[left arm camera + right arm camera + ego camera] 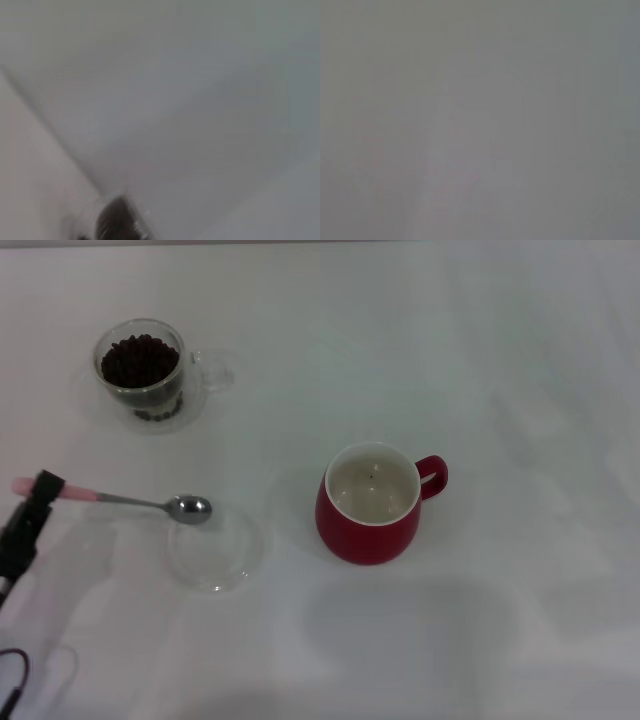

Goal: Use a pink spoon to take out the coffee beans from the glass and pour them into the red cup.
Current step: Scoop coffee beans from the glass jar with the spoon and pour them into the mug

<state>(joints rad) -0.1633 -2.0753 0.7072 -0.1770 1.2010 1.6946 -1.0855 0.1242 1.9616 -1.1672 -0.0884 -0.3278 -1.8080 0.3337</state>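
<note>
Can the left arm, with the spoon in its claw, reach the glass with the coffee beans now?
Probably yes. The left claw holds the pink spoon over the table, and nothing stands between it and the glass of coffee beans.

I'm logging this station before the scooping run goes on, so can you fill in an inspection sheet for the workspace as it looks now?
Surface: white table, no spills seen.
Glass: upright at far left, coffee beans heaped inside.
Red cup: upright near centre, handle to the right, white inside, one tiny dark speck.
Pink spoon: handle end in the left gripper, bowl over the rim of the glass dish, no beans in it.
Clutter: only that flat clear dish.
Grippers: left at the left edge, shut on the spoon handle; right not in view.
Cables: dark cable at lower left.
Surroundings: nothing seen.
</note>
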